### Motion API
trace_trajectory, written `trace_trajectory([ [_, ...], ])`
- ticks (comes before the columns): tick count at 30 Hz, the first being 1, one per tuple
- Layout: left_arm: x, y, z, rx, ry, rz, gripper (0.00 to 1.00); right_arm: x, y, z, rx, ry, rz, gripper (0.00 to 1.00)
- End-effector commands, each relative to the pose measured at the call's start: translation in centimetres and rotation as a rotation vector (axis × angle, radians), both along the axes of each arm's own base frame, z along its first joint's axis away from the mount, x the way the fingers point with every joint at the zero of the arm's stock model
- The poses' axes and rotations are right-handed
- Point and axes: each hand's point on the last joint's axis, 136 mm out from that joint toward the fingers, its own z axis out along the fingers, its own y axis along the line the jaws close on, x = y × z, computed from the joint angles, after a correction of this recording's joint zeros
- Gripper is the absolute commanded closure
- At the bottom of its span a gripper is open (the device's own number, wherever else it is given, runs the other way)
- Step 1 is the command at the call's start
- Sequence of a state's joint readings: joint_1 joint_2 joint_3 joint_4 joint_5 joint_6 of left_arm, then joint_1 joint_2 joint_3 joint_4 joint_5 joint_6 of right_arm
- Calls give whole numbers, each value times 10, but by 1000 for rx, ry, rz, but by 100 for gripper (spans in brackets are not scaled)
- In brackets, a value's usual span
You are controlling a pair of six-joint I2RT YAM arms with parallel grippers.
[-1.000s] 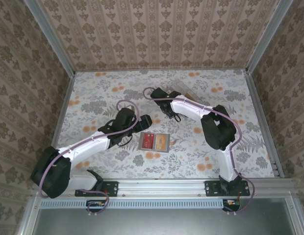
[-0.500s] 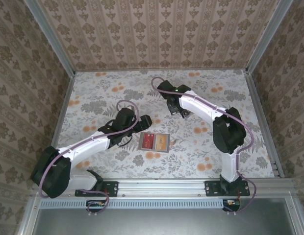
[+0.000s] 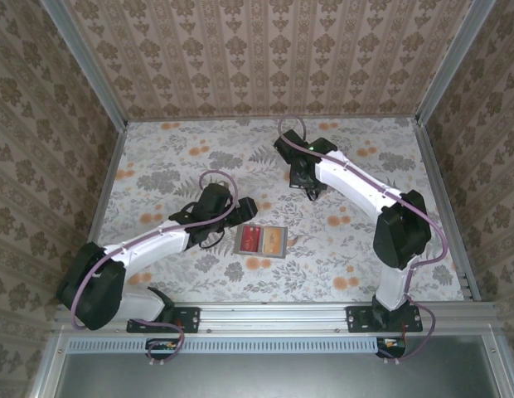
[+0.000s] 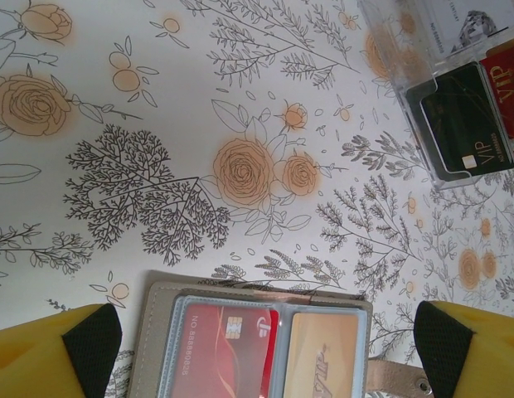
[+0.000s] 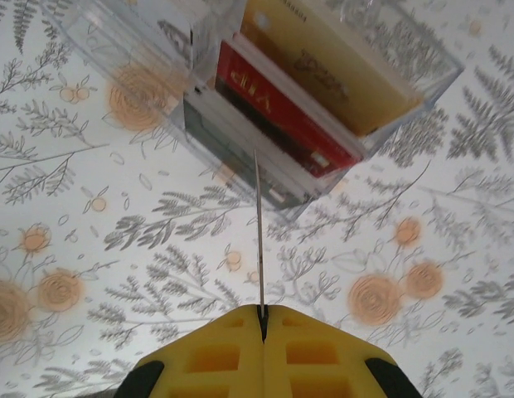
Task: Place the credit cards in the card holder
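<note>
Left gripper [image 4: 261,355]: released, jaws spread wide, nothing between the yellow fingertips [image 4: 50,348]; seen from above [image 3: 243,207] it hangs over the table just left of the card holder.
Right gripper [image 5: 262,313]: clenched, the two yellow fingers pressed together on a thin card; seen from above [image 3: 307,181] it is out past the card holder, toward the far side of the table.
Edge-on card [image 5: 259,240]: pinched in the right gripper, sticking straight out ahead of the fingertips. It shows as a thin line only, so its colour and face cannot be told. Its far end overlaps the near wall of the clear box in this view; contact cannot be told.
Card holder [image 4: 157,290]: grey-taupe, lying open and flat on the table between and just ahead of the left fingertips; also seen from above [image 3: 261,240].
Red card [image 4: 228,344]: in the holder's left pocket.
Orange-yellow card [image 4: 323,356]: in the holder's right pocket, beside the red card.
Clear box [image 5: 141,50]: directly ahead of the right gripper; well ahead and to the right of the left gripper [image 4: 390,50].
Boxed red card [image 5: 282,108]: standing in the box.
Boxed tan card [image 5: 332,58]: behind the boxed red card, farther from the right gripper.
Boxed black card [image 4: 466,128]: at the box end nearer the left gripper.
Table [image 4: 157,124]: floral-patterned surface under everything.
</note>
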State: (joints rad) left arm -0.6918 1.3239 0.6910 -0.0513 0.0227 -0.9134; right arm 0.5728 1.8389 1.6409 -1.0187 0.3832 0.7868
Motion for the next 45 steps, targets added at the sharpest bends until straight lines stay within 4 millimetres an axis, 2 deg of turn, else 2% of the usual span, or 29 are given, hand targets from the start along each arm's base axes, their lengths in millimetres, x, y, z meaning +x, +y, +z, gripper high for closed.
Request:
trace_trajectory([
  [1,3,0,4,1,9,5,6,-17,6,9,135,9,-82,100],
  [3,3,1,2,11,16,6,6,-22,11,9,178,16,-68,100],
  [6,0,5,-2,38,32,1,6,-28,37,11,317,2,56,100],
  [8,-3,9,-7,58,47,-3,6,-40,52,9,425,-28,132,100],
  [11,-10,16,-15,79,73,-13,7,-54,62,9,559,-103,180,100],
  [15,-19,23,-28,78,116,-25,9,-75,65,2,634,-126,209,100],
  [20,-27,27,-40,68,154,-42,12,-99,74,-24,628,-68,227,100],
  [24,-30,26,-43,69,165,-64,14,-110,69,-42,573,-55,206,100],
  [29,-32,22,-49,60,179,-81,16,-116,60,-58,529,-43,193,100],
  [42,-34,12,-65,42,227,-116,24,-116,65,-77,558,-32,189,100],
  [43,-34,11,-67,43,233,-118,25,-118,65,-88,548,-7,184,100],
  [45,-34,11,-69,42,238,-120,26,-119,65,-95,542,12,178,100],
])
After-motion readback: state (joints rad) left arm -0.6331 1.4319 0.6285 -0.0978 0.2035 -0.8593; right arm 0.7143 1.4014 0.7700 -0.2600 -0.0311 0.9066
